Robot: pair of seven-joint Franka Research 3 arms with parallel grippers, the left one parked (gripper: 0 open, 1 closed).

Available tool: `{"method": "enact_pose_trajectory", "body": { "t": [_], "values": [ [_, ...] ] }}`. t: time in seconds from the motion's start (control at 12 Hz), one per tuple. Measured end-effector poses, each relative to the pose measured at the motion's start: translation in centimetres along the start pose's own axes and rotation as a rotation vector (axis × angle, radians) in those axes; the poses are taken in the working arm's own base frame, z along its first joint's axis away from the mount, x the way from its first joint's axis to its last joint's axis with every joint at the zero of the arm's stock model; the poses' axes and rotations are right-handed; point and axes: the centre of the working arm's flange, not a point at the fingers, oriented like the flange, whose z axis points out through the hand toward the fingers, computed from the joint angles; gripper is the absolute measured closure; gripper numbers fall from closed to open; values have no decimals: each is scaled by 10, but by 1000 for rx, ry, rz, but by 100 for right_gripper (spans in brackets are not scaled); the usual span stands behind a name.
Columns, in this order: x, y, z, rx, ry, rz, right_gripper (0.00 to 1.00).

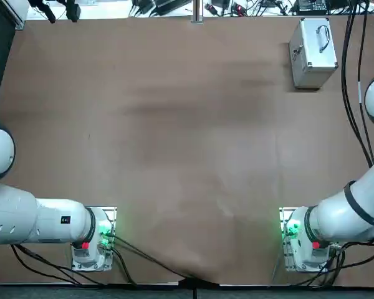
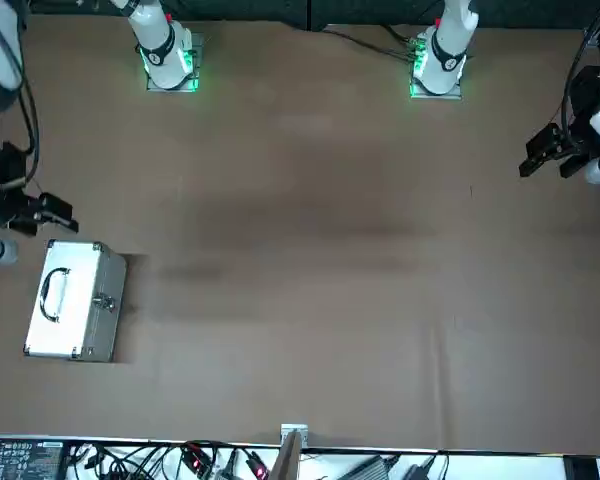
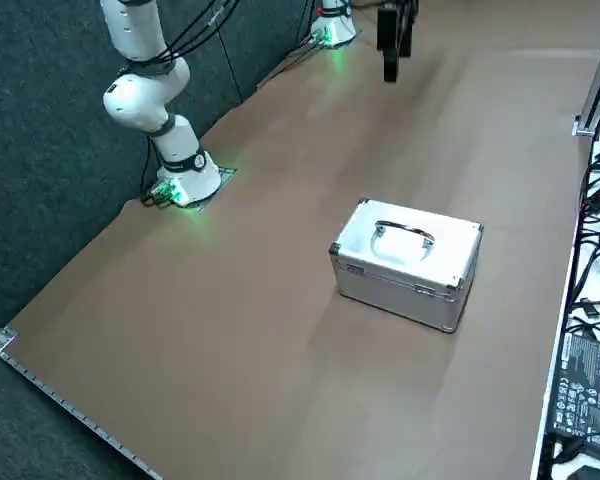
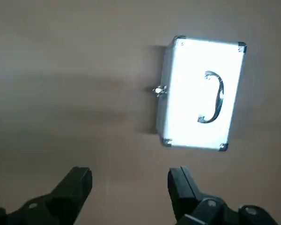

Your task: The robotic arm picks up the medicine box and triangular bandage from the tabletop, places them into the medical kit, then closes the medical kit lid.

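Observation:
The medical kit (image 1: pixel 313 53) stands shut on the brown table at the far right, seen also in the front view (image 2: pixel 75 300) and the right side view (image 3: pixel 410 262). The medical kit lid (image 4: pixel 187 108) lies flat on top, its curved handle (image 4: pixel 214 101) in the middle and a latch (image 4: pixel 159 90) on the side. The robotic arm (image 1: pixel 346 215) rises along the right edge. My right gripper (image 4: pixel 130 173) hangs above the table, short of the kit and apart from it, open, with nothing between its fingers. The medicine box and the triangular bandage are out of view.
Bare brown tabletop (image 1: pixel 174 143) spreads left of the kit. Cables and electronics (image 1: pixel 174 6) line the far edge, with a small metal post (image 1: pixel 196 12) at its middle. Black cables (image 1: pixel 352 75) hang beside the kit on the right.

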Motion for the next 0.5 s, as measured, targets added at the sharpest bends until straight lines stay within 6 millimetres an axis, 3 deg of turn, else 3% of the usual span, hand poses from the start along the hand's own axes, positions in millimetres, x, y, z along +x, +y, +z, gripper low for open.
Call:
{"method": "enact_pose_trajectory", "body": {
  "t": [0.25,0.5],
  "values": [
    [-22,-18,-27,-3,3,-9,0],
    [-61,-15,-43,0,-5,0,0]
  ]
}}
